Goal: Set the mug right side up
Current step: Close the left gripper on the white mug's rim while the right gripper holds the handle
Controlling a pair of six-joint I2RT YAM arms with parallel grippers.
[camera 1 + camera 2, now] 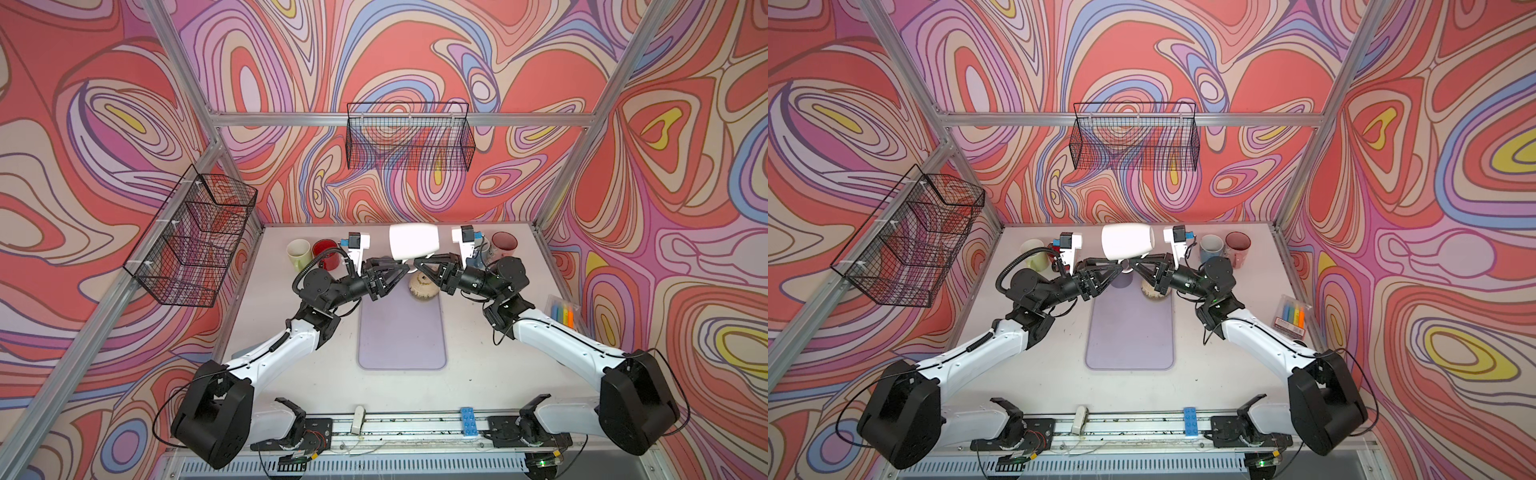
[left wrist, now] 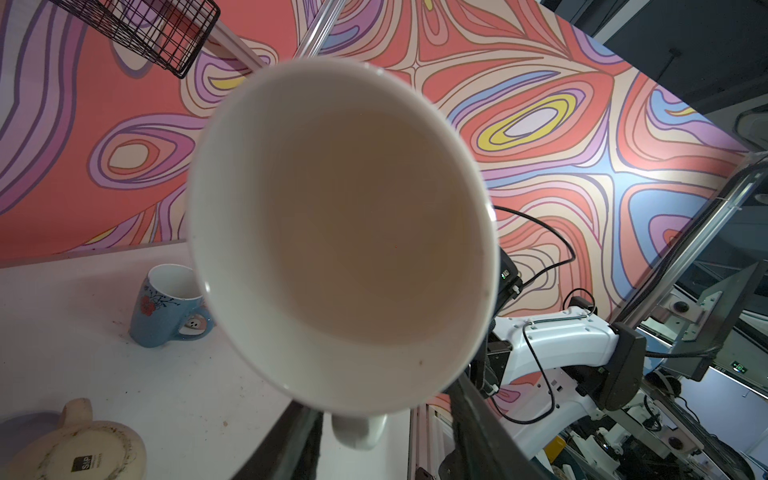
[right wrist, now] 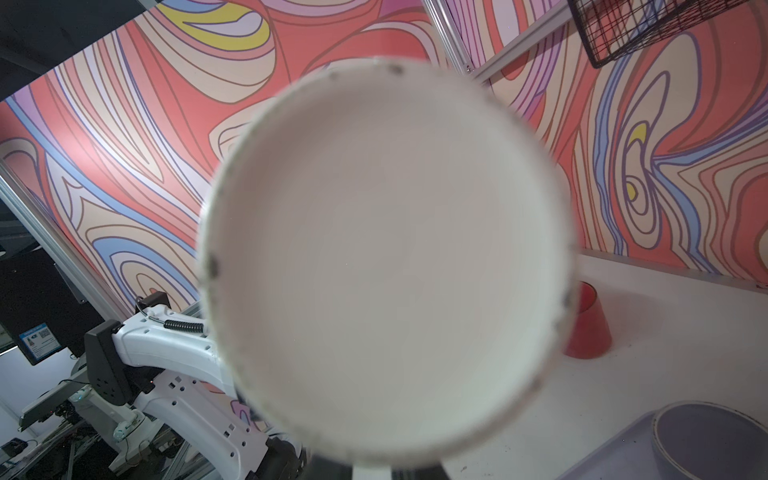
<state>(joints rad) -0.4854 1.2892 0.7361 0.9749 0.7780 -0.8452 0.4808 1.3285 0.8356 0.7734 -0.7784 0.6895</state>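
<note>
Seven cups and mugs by my count, and only one was airborne. The white mug hung on its side just above both sets of jaws, mouth toward the left arm, base toward the right, handle pointing down between them. The right jaws were clamped tight on that handle. The left jaws stood part-open, a finger on either side of it with a gap showing.

Straight beneath the jaws sat the clutter: one cream mug, bottom up, and one lilac cup, too blurred to say which way up, both at the far end of the single lilac mat.

Outboard of the left jaws stood two upright mugs, a pale green mug and a red mug. Outboard of the right jaws stood two more, a blue floral mug and a maroon mug.

Two wire baskets hung well clear, a back basket and a side basket. One marker pack lay on the bench, well apart from the right jaws.
</note>
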